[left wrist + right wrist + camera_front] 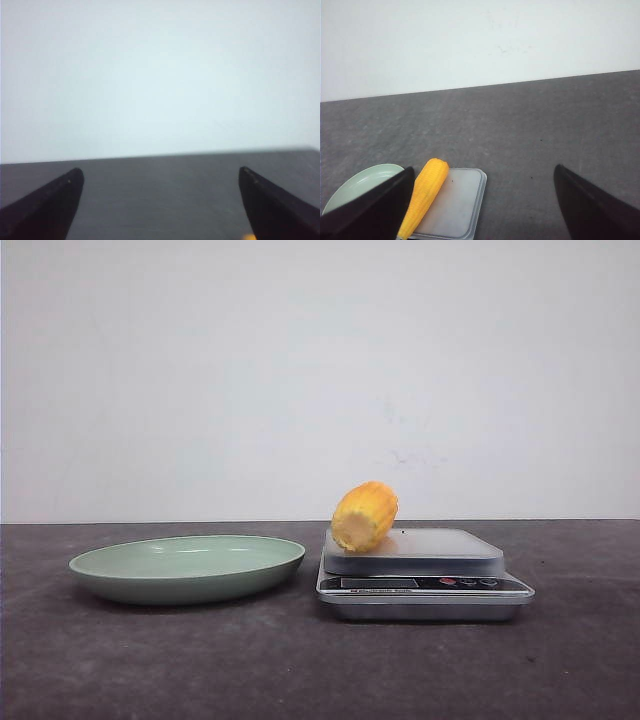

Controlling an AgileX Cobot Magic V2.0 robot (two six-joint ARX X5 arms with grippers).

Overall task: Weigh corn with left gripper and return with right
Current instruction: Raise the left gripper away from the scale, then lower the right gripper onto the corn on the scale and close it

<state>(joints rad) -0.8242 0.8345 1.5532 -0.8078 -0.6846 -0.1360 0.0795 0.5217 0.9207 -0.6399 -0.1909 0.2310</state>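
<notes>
The yellow-orange corn (364, 515) lies on the left part of the silver kitchen scale (424, 575), its paler cut end facing the camera. In the right wrist view the corn (425, 194) lies along the scale's platform (455, 205), close to one black finger. My right gripper (482, 172) is open and empty, above and in front of the scale. My left gripper (160, 175) is open and empty over bare dark table, with a small yellow blur at the frame edge. Neither gripper shows in the front view.
A pale green shallow plate (150, 580) sits on the dark table just left of the scale; its rim also shows in the right wrist view (355, 185). A white wall stands behind the table.
</notes>
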